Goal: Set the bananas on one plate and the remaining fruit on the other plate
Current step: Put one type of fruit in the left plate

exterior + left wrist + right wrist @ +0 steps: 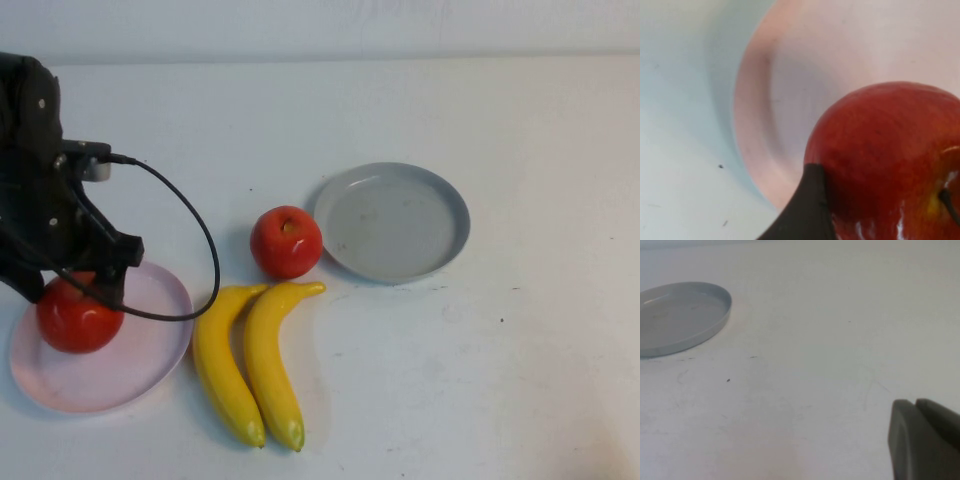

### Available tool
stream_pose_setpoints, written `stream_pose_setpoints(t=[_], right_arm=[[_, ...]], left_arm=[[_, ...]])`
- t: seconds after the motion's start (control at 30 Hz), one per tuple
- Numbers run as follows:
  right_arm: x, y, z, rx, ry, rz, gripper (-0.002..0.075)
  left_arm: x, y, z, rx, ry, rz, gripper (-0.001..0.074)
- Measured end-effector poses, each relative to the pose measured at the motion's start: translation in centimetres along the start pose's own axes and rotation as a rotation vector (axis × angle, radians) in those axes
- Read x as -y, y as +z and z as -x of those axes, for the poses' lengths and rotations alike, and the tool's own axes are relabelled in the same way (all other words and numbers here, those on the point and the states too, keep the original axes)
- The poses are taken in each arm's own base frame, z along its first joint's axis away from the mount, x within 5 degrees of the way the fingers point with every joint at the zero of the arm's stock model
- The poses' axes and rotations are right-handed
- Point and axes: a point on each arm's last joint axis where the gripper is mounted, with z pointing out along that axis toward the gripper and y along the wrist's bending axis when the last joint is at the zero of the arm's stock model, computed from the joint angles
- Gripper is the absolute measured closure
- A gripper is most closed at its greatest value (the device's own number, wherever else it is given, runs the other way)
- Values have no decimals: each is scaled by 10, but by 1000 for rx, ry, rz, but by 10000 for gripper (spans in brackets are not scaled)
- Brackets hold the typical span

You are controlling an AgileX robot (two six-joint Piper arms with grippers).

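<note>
Near the table's left front corner: pale pink plate (150, 370), one red apple (78, 315) held above it. Left gripper (70, 285) sits directly over this apple, jaws spread wide around it, one dark finger (805, 210) against its skin (gripped). Second apple (286, 241) stands at table centre, just left of the empty grey plate (445, 215). Two bananas (250, 360) lie side by side toward the front edge, long axes running front to back, nearer the left arm. Right gripper (920, 440): shut, empty, parked over bare table right of the grey plate.
</note>
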Motion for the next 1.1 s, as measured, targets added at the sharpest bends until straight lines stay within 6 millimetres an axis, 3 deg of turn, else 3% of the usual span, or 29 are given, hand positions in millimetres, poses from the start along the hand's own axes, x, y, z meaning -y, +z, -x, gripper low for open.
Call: stream_pose_setpoints(t=[0.1, 0.3, 0.57, 0.7, 0.87, 1.1], right_arm=[[0, 0, 0, 0, 0, 0, 743], [0, 0, 0, 0, 0, 0, 743], [0, 0, 0, 0, 0, 0, 743], [0, 0, 0, 0, 0, 0, 743], [0, 0, 0, 0, 0, 0, 743], [0, 0, 0, 0, 0, 0, 743]], left_arm=[[3, -2, -1, 2, 14, -37, 118], [8, 17, 4, -54, 26, -60, 118], [9, 24, 11, -68, 58, -56, 118], [9, 24, 25, 89, 68, -46, 118], [8, 42, 46, 252, 107, 0, 120], [14, 34, 45, 281, 157, 36, 121]])
